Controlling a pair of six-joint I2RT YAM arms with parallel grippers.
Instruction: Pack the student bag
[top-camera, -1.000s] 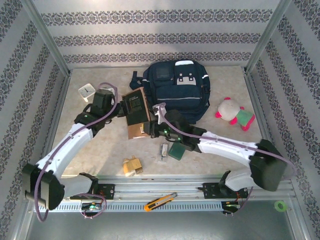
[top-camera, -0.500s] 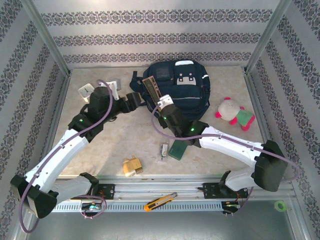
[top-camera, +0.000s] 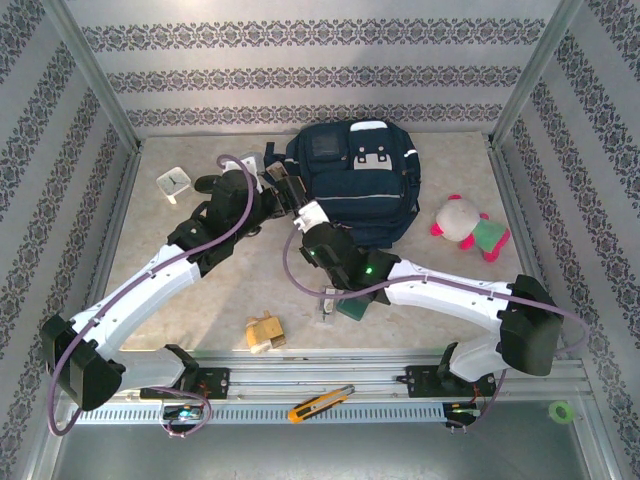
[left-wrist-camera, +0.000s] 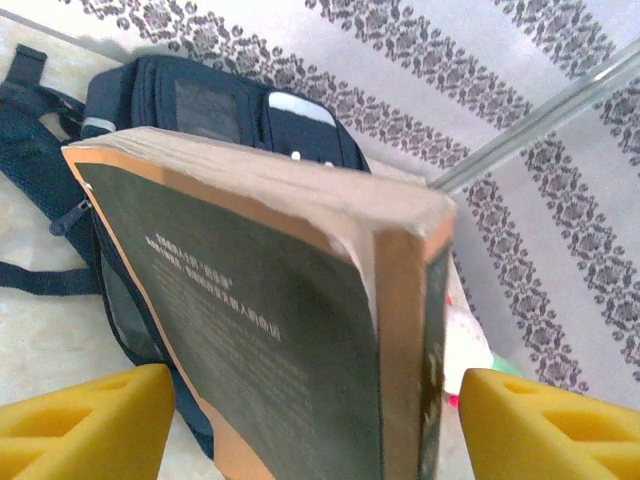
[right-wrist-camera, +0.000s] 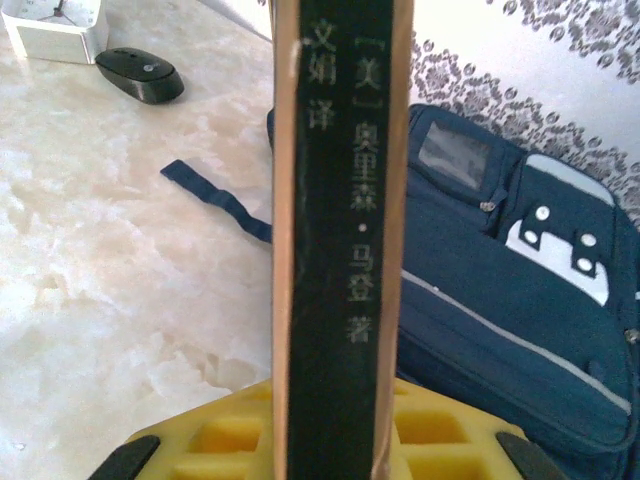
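Soft navy fabric student bag (top-camera: 360, 195); flat dark book (right-wrist-camera: 340, 250)

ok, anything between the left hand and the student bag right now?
Yes, the book. The right hand grips it upright, and it stands between the open fingers of the left hand, blocking much of the student bag behind it. Nothing else visible sits between them.

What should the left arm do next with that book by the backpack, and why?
Probably close the left gripper on the book. Its open fingers straddle the book with a gap on each side, while the right gripper pinches it upright by one end beside the student bag.
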